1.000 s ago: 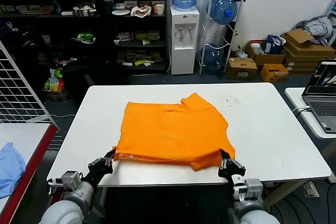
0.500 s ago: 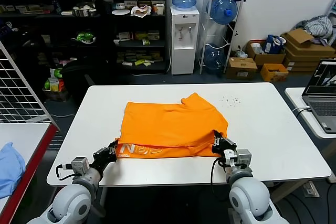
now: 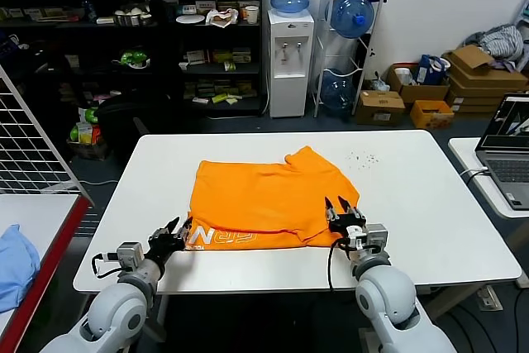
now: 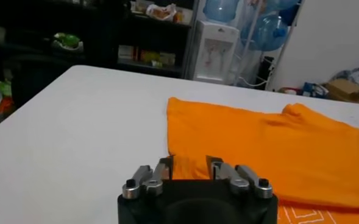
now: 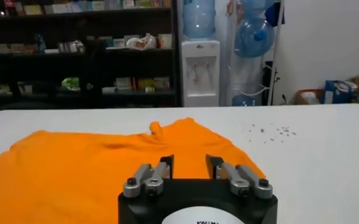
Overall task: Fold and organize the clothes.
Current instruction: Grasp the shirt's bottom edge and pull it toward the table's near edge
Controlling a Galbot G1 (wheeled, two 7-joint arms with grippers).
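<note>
- Head view: the orange T-shirt (image 3: 269,196) lies on the white table (image 3: 430,204), its long axis running side to side, with a strip of white lettering (image 3: 235,237) showing along the near edge. The left gripper (image 3: 176,231) sits at the shirt's near left corner and the right gripper (image 3: 340,210) over its near right corner. The left one is closer to its own corner than the right one, and the cloth stretches away from both towards the far side. Both sets of jaws look spread and neither seems to be pinching fabric. A light blue cloth (image 3: 15,262) lies on the side table to the left.
- Left wrist view: the left gripper's fingers (image 4: 162,172) stand apart with nothing between them; the shirt lies just ahead and off to one side.
- Right wrist view: the right gripper (image 5: 190,171) is likewise parted and empty, poised above orange fabric that spreads ahead. My guess is the next fold starts from this near edge.
</note>
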